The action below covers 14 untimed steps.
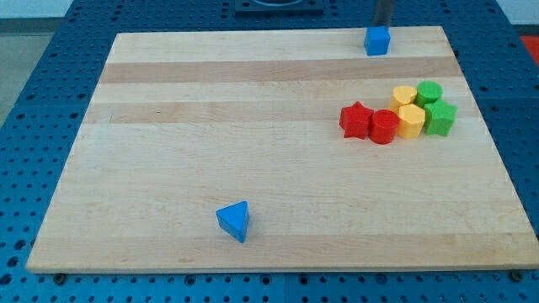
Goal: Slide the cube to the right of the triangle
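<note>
Tool tip (381,26) behind blue cube (376,40), holding nothing | top edge | blue triangle (234,220) far.

All I can see of my arm is 1 short stretch of straight rod (383,14), dark grey and smooth. My tip is hidden from view.

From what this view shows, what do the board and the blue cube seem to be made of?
The board looks like pale wood, matte: grain lines and joined strips show. The blue cube, just below my tip, looks like painted wood or plastic, smooth and evenly coloured; the view cannot settle which.
</note>
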Tool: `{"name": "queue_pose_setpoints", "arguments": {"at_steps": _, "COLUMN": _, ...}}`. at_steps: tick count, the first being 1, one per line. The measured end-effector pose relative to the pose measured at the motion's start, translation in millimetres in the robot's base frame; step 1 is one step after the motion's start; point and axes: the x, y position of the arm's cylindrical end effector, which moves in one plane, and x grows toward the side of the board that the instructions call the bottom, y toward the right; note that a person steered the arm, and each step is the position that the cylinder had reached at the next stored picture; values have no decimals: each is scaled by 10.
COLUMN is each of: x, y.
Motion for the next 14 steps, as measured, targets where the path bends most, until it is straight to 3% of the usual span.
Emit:
{"name": "queue_pose_setpoints", "arguments": {"at_steps": 3, "x": 631, "y": -15}}
{"name": "queue_pose_setpoints", "arguments": {"at_steps": 8, "x": 743, "y": -1327}}
{"name": "queue_pose_setpoints", "arguments": {"at_steps": 14, "x": 1860, "y": -1812}}
